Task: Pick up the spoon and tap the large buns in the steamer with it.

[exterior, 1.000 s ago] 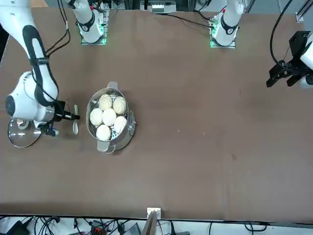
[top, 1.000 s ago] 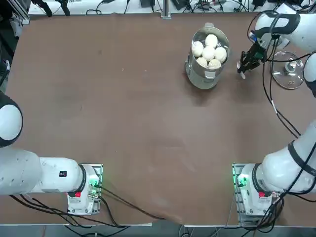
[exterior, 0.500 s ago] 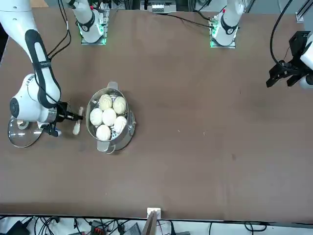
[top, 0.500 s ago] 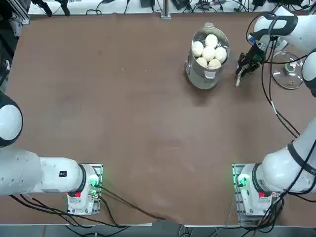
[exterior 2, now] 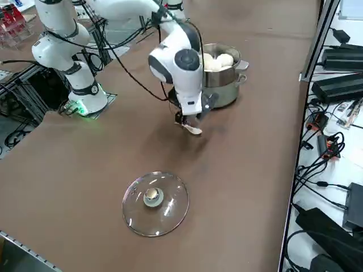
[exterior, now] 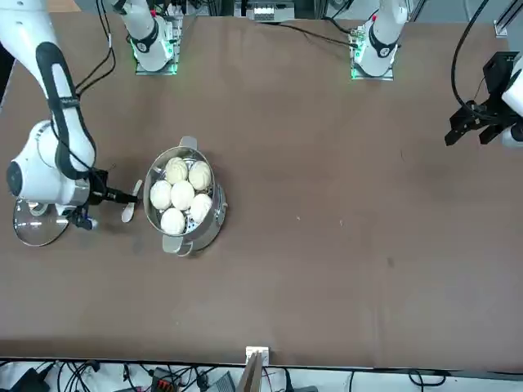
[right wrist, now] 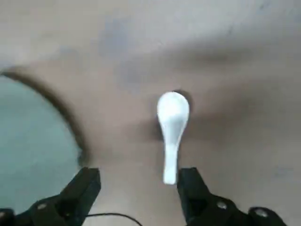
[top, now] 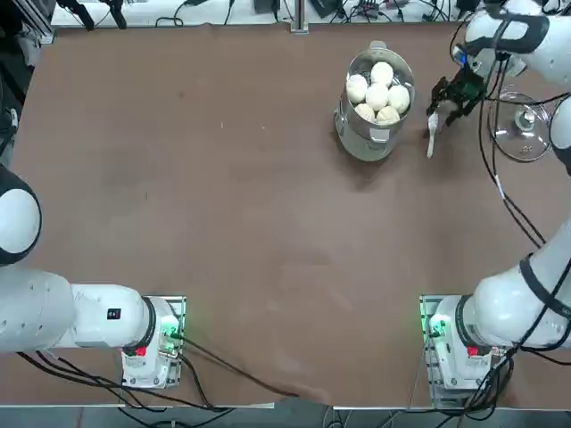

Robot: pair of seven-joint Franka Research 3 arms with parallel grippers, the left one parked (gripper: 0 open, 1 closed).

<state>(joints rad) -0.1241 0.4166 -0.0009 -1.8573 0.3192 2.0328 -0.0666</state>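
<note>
Glossy white ceramic spoon [right wrist: 171, 132] lies flat on the brown table [top: 223, 223], beneath the released, wide-spread right gripper [right wrist: 138, 188].

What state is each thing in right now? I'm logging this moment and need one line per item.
spoon: lying on the table beside the steamer, not held.
right gripper: open, just above the spoon's handle end.
steamer: upright, uncovered.
large buns: six, clustered inside the steamer.
glass lid: off the steamer, flat on the table, knob up.
</note>
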